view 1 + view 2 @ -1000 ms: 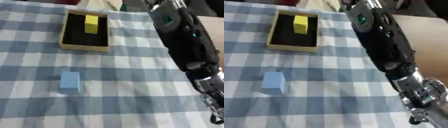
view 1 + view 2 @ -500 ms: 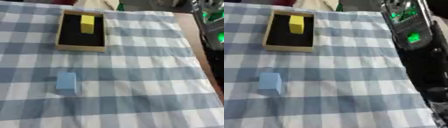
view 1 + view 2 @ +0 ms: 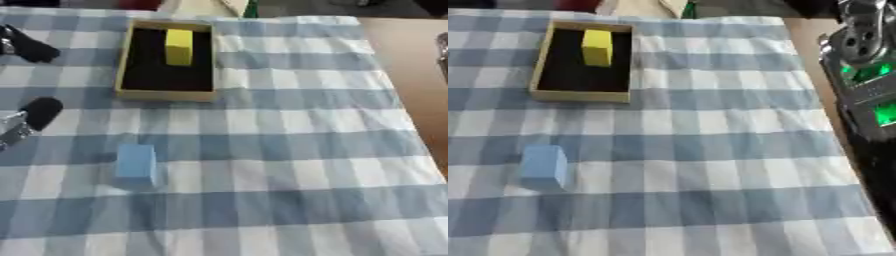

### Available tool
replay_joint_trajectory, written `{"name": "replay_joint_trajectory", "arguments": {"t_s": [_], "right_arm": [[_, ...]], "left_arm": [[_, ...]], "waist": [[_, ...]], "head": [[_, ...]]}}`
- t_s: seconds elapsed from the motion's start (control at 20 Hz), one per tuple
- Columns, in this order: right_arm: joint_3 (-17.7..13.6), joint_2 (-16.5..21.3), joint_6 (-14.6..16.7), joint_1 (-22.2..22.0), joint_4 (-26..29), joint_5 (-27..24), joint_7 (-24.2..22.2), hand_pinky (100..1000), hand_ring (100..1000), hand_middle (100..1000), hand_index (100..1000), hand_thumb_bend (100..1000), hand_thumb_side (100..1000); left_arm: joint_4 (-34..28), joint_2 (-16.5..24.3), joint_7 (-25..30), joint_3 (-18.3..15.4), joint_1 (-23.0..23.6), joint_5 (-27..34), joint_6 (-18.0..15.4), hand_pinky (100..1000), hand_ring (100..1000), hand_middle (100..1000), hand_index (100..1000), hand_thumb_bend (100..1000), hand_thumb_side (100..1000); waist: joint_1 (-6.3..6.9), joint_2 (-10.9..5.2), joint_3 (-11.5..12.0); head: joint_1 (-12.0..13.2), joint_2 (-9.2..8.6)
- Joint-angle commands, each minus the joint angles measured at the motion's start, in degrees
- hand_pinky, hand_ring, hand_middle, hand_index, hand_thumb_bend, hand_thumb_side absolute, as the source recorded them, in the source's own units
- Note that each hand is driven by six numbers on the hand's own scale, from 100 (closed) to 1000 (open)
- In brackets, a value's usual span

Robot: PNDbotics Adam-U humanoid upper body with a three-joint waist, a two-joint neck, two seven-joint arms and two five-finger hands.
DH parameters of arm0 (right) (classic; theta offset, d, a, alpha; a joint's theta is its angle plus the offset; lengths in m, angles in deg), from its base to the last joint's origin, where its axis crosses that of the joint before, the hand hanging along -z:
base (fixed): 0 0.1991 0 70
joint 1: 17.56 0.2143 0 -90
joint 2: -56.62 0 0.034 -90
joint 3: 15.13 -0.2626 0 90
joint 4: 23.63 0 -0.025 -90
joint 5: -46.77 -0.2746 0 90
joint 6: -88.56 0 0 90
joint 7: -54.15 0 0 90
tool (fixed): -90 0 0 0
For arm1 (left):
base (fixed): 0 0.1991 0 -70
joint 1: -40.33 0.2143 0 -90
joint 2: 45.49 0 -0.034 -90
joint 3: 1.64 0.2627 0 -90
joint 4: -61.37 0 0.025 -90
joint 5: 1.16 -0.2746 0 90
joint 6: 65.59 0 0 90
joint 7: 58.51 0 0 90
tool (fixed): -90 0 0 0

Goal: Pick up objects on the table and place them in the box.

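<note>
Yellow block point(image 3: 179, 46) stands inside the box point(image 3: 166, 94); blue block point(image 3: 136, 163) lies on the checked worktop point(image 3: 289, 150), well apart from it. Left hand point(image 3: 31, 112) at left edge, fingers point(image 3: 33, 49) spread, holding nothing. Right arm point(image 3: 868, 100) at right edge; its fingers cannot be seen.

You have a blue and white checked tablecloth point(image 3: 289, 150) spread over the work surface, its squares running slightly askew. Along your right the cloth ends and bare brown tabletop point(image 3: 411, 75) shows beside it. At the far edge, just past the cloth, you see a pale cream thing point(image 3: 645, 7), a small green patch point(image 3: 690, 9) and a dark red patch point(image 3: 140, 4); none can be made out further.
</note>
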Motion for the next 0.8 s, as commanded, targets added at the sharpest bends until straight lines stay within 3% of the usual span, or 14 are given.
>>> {"name": "replay_joint_trajectory", "arguments": {"t_s": [0.05, 0.45, 0.65, 0.8], "right_arm": [[-1.1, 2.0, 2.9, -0.4, 1.1, -1.3, 3.3, 865, 805, 645, 687, 100, 651], [-1.9, 3.2, 5.6, -3.2, 1.1, -1.6, 6.5, 863, 802, 642, 683, 100, 662], [-2.0, 3.4, 5.9, -4.1, 1.1, -1.7, 6.9, 863, 800, 640, 682, 100, 673], [-2.1, 3.3, 6.0, -4.4, 1.1, -1.9, 7.0, 863, 798, 639, 681, 100, 679]], "left_arm": [[-0.8, 2.6, 4.8, 2.3, -1.8, -1.8, 0.6, 819, 760, 713, 846, 480, 822], [-0.8, 1.8, 14.5, 7.4, -5.4, -3.7, 0.4, 845, 793, 759, 873, 662, 712], [-0.8, 0.3, 17.7, 8.6, -6.9, -4.8, 1.5, 861, 813, 760, 877, 690, 632], [-0.8, -0.8, 19.0, 8.8, -6.6, -5.8, 3.1, 872, 810, 738, 867, 790, 647]], "waist": [[0.47, -1.02, -0.2], [1.13, -1.13, -0.5], [1.31, -1.24, -0.4], [1.3, -1.25, -0.6]], "head": [[0.6, 0.35], [1.6, 0.03], [1.9, 0.1], [1.9, 0.17]]}}
